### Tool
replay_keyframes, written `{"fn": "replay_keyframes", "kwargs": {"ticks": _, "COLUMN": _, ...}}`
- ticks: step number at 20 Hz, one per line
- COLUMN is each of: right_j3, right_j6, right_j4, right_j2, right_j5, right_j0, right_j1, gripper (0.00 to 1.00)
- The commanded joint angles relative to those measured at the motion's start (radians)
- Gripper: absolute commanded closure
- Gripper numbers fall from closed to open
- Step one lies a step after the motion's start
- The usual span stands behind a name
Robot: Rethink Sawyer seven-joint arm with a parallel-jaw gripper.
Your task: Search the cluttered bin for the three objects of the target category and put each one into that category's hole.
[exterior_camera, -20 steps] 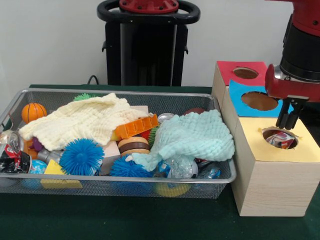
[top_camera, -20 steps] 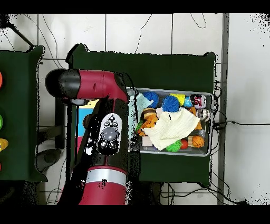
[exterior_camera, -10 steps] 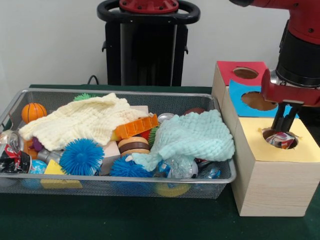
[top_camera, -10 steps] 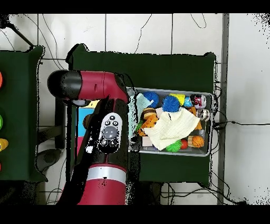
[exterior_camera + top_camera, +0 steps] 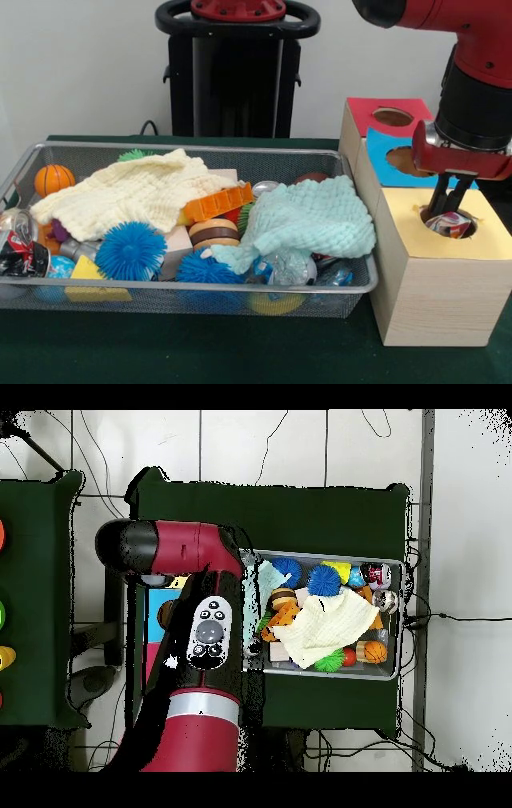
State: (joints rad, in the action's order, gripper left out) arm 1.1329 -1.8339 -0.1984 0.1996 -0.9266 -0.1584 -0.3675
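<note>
Two views show different things. In the front view the gripper (image 5: 442,202) hangs over the yellow hole (image 5: 448,222), fingers close together and holding nothing, and a crumpled wrapper (image 5: 450,225) lies inside that hole. In the overhead view the arm (image 5: 200,634) hides both, while the wire bin (image 5: 392,672) lies at the green table's right edge.

I see a plain white wall (image 5: 80,64) behind the table, evenly lit with no hard shadows. The table wears a dark green cloth (image 5: 184,348), and from overhead that cloth (image 5: 320,514) sits on a floor of pale tiles (image 5: 260,444) with dark grout lines. Thin black cables (image 5: 455,619) trail across the tiles, and I can make out a second green-covered surface (image 5: 35,584) at the left edge of the overhead view.
</note>
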Motion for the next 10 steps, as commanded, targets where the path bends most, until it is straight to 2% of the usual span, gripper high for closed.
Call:
{"fn": "replay_keyframes", "kwargs": {"ticks": 1, "right_j3": 0.013, "right_j6": -0.183, "right_j4": 0.020, "right_j2": -0.024, "right_j5": 0.029, "right_j0": 0.019, "right_j1": 0.053, "gripper": 1.00}}
{"fn": "replay_keyframes", "kwargs": {"ticks": 5, "right_j3": -0.006, "right_j6": -0.180, "right_j4": 0.008, "right_j2": -0.035, "right_j5": 0.028, "right_j0": 0.029, "right_j1": 0.066, "gripper": 1.00}}
{"fn": "replay_keyframes", "kwargs": {"ticks": 10, "right_j3": 0.007, "right_j6": -0.184, "right_j4": -0.012, "right_j2": -0.049, "right_j5": 0.027, "right_j0": 0.030, "right_j1": 0.051, "gripper": 1.00}}
